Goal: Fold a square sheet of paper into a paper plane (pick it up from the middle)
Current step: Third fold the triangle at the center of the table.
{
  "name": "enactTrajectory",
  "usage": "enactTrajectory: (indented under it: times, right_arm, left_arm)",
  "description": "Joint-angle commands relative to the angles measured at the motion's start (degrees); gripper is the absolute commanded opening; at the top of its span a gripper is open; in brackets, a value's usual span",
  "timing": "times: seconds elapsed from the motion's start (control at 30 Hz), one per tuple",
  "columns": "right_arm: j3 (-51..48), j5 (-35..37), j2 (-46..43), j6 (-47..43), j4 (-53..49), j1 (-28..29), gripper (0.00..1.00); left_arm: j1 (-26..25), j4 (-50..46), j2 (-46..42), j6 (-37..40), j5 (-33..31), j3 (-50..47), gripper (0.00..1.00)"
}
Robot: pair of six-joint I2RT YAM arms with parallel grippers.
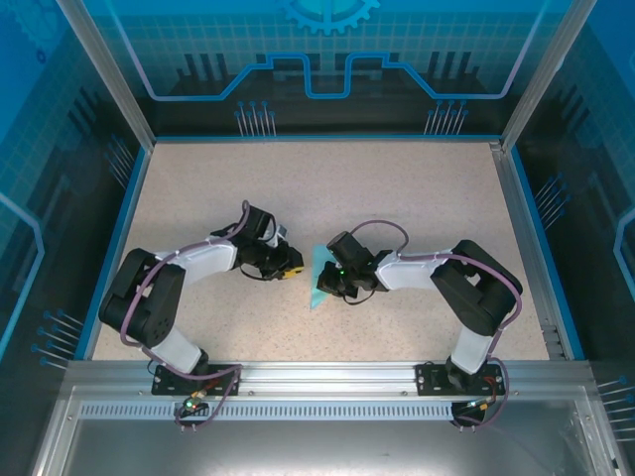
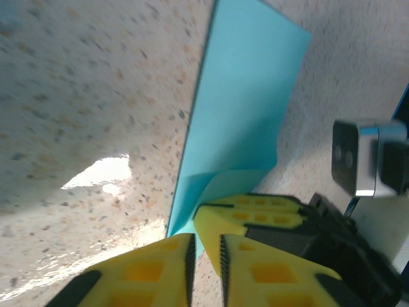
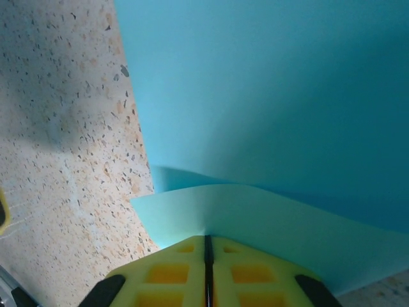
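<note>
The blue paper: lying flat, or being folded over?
Partly folded: one edge of the square sheet of paper is lifted and curls over the rest, pinched in the shut right gripper.

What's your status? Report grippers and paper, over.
Right gripper shut on a curled-up flap of the paper. Left gripper nearly closed just beside the paper, empty. Sheet on the table between the arms. Nothing else in the way.

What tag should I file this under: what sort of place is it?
Probably a robot demonstration or test cell, not a home: a speckled tabletop walled by blue circuit-print panels, with two robot arms bolted to an aluminium rail at its near edge.
</note>
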Motion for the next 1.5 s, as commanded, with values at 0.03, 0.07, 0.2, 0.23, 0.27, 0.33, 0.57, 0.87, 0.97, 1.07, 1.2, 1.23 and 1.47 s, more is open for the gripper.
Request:
enactTrajectory:
  times: [0.03, 0.07, 0.2, 0.23, 0.27, 0.33, 0.57, 0.87, 0.97, 1.07, 1.2, 1.23, 1.47]
  right_arm:
    - [-0.9, 0.2, 1.2, -0.4, -5.1, -0.4, 0.06]
    - [-0.8, 0.2, 1.3, -0.4, -5.2, -0.4, 0.05]
    - [-0.7, 0.0, 1.5, -0.3, -5.5, -0.4, 0.03]
    - [-0.8, 0.0, 1.5, -0.4, -5.4, -0.4, 0.03]
    - [-0.7, 0.0, 1.4, -0.4, -5.5, -0.3, 0.03]
    - [-0.6, 0.0, 1.4, -0.4, -5.5, -0.3, 0.03]
    - [-0.5, 0.0, 1.5, -0.3, -5.4, -0.4, 0.03]
    - [-0.7, -0.4, 1.3, -0.3, -4.8, -0.4, 0.03]
    - [-1.0, -0.5, 0.9, -0.4, -4.2, -0.4, 0.03]
    - [-1.3, -0.8, 0.5, -0.5, -3.4, -0.4, 0.02]
    - [-1.8, -1.1, -0.9, -0.8, -2.3, -0.5, 0.02]
    - [-2.1, -1.1, -1.8, -1.1, -1.9, -0.6, 0.02]
    - [-4.3, -2.8, -8.3, -9.0, 2.1, -3.0, 0.05]
  left_arm:
    - [-2.0, 2.4, 0.2, -0.2, 3.0, -0.7, 0.12]
    - [-2.4, 2.7, 0.6, -0.4, 3.0, -0.6, 0.10]
    - [-3.7, 3.5, 1.7, -0.7, 3.0, -0.4, 0.07]
    - [-3.9, 3.6, 2.1, -0.7, 3.0, -0.2, 0.06]
    - [-4.2, 3.7, 2.6, -0.7, 2.9, 0.0, 0.05]
    - [-4.6, 3.6, 3.5, -0.6, 2.9, 0.4, 0.03]
    - [-5.7, 3.7, 6.4, -0.3, 2.3, 1.4, 0.00]
    - [-6.1, 3.4, 8.6, 0.0, -0.1, 1.9, 0.00]
    - [-6.1, 4.6, 9.6, -0.6, 0.0, 1.7, 0.00]
    - [-6.1, 5.0, 10.3, -0.9, -0.5, 1.8, 0.00]
    - [-6.1, 3.0, 10.5, -0.2, -2.8, 2.0, 0.00]
    - [-6.0, 2.3, 10.4, 0.0, -3.6, 1.9, 0.00]
    - [-6.5, -1.4, 10.6, 2.0, -7.7, 1.5, 0.00]
